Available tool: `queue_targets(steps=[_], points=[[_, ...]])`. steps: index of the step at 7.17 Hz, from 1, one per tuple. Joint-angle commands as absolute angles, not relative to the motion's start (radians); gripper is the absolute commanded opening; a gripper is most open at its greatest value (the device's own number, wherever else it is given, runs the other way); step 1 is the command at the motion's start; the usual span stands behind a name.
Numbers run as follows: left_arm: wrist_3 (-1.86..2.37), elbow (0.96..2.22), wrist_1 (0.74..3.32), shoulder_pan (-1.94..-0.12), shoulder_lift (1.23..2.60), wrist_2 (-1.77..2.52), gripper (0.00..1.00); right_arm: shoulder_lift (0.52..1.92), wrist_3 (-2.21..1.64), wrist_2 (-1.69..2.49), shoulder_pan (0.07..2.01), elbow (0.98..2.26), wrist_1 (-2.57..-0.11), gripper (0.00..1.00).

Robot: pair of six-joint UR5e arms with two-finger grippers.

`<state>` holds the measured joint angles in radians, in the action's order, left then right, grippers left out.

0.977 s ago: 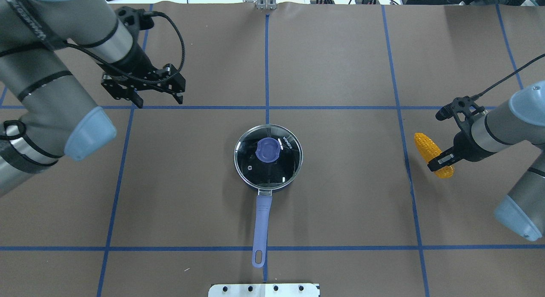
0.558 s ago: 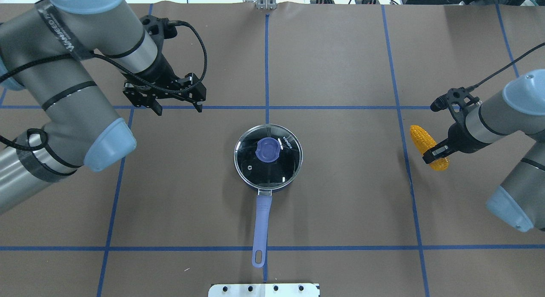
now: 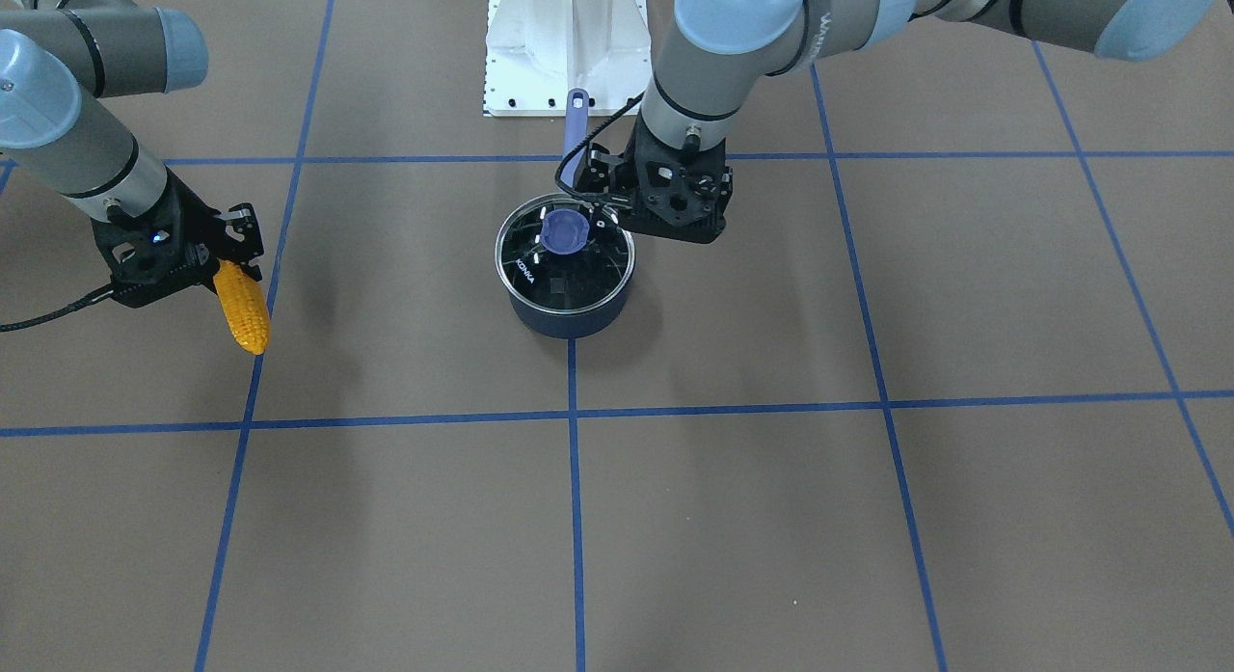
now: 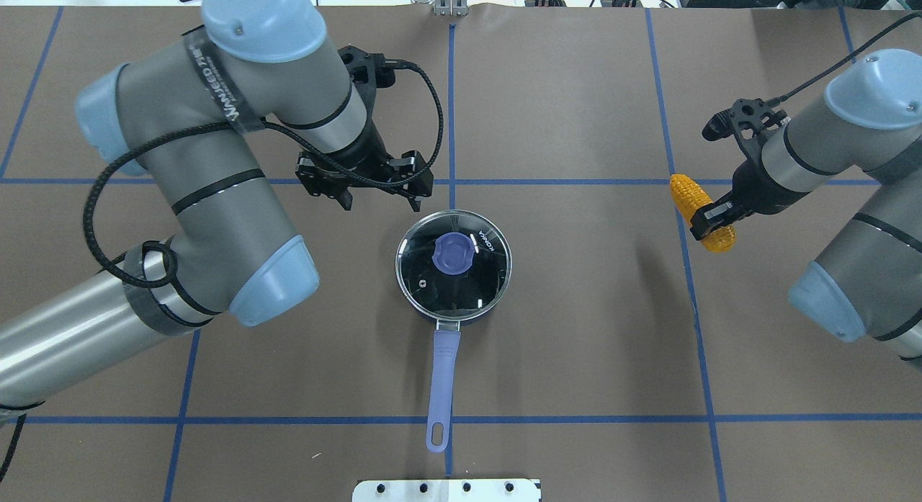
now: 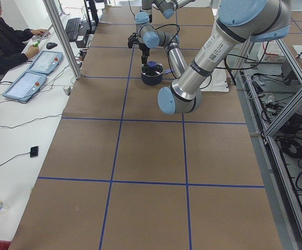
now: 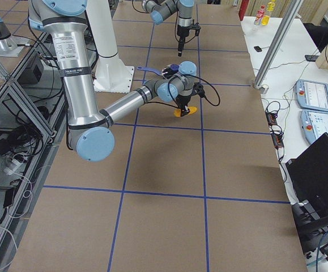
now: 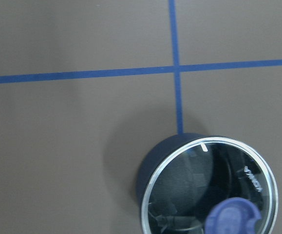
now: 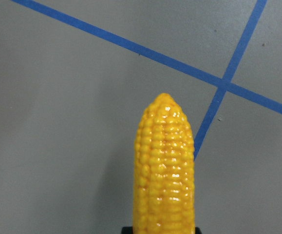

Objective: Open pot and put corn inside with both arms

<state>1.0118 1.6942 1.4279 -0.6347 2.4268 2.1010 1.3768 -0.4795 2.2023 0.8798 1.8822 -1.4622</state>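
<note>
Our left gripper (image 4: 383, 199) hangs empty, fingers spread wide. The pot (image 3: 569, 317) sits just beside and below it, slightly toward the robot. The glass lid (image 4: 475, 286) is on, and its blue knob (image 4: 454, 252) is not yet between the fingers. We judge the wide spread is meant to straddle that knob. Our right gripper (image 4: 709, 215) is clamped on the corn (image 4: 684, 192), clear of the table and well apart from the pot, likely until the lid is off.
</note>
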Motion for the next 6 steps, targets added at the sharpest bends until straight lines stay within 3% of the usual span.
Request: queue_targets(steps=[1,6], points=[[1.009,1.602,1.434,-0.58,2.502,2.049,0.99,1.374,-0.479,2.203,0.881,1.881,-1.463,0.41],[1.011,1.528,1.486,-0.565,2.51,2.034,0.99,1.376,-0.479,2.204,0.882,1.882,-1.463,0.41]])
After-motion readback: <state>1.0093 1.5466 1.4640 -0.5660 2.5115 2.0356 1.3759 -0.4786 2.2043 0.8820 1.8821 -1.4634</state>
